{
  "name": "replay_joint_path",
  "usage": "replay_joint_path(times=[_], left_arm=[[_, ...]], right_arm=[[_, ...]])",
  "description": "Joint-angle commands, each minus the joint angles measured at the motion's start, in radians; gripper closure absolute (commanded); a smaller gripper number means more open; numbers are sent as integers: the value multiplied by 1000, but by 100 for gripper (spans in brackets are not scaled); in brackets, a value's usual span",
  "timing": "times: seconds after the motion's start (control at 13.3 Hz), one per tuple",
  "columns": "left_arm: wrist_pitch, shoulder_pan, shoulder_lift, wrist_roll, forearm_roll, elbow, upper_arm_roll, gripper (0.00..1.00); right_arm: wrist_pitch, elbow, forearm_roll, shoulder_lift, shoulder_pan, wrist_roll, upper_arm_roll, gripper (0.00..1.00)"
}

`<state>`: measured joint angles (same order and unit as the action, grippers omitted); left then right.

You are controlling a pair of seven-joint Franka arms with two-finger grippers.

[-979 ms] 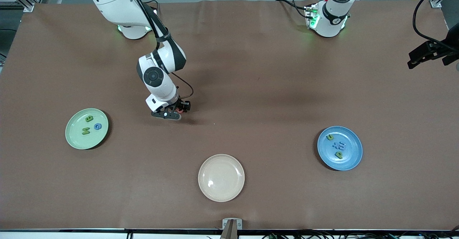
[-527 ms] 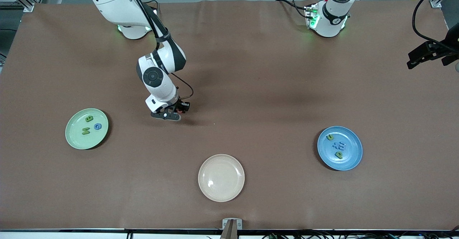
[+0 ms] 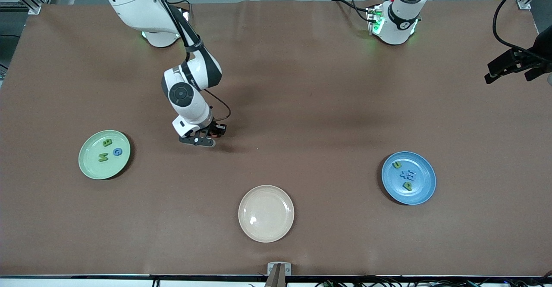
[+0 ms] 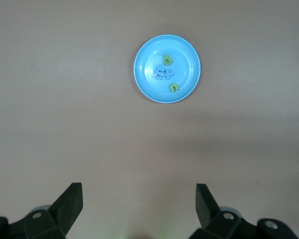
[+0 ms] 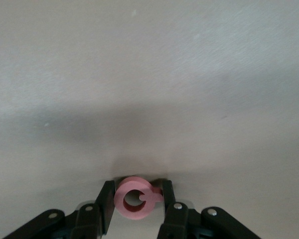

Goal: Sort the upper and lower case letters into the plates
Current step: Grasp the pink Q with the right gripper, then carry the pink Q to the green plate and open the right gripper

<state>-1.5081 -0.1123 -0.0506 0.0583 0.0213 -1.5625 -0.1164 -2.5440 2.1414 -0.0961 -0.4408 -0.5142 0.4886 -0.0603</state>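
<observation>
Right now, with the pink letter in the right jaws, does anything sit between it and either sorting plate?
Nothing visible does. The right gripper is shut on the pink letter over bare table. The stretch toward the green plate is open cloth, and the cream plate lies nearer the front camera than the line to the blue plate.

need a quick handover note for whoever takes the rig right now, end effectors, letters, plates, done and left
Right end effector: shut on a pink letter, above bare table between the plates.
Left end effector: open, empty, waiting high above the left arm's end of the table.
Mint green plate, toward the right arm's end: three letters in it.
Blue plate, toward the left arm's end: several small letters in it.
Cream plate, nearest the front camera: no letters.
Done: all other visible letters are sorted into the plates.
Left: place the pink letter in the matching plate; its case is unclear.
</observation>
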Motion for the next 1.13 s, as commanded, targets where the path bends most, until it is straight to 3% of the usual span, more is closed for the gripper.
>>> replay_joint_path(times=[0.0,0.3,0.53,1.05], left_arm=[[-3,2,1,5,6,4,-32,0],[-9,-4,5,8,3,-2,-32,0],[-58,-6,17,8,2,1,-25,0],[-67,-13,35,3,-43,21,-23,0]], right_arm=[[154,18,9,147,167,-245,11,77],[183,15,9,172,452,-753,13,77],[127,14,9,156,609,-990,13,77],[24,21,9,30,703,-1124,13,76]])
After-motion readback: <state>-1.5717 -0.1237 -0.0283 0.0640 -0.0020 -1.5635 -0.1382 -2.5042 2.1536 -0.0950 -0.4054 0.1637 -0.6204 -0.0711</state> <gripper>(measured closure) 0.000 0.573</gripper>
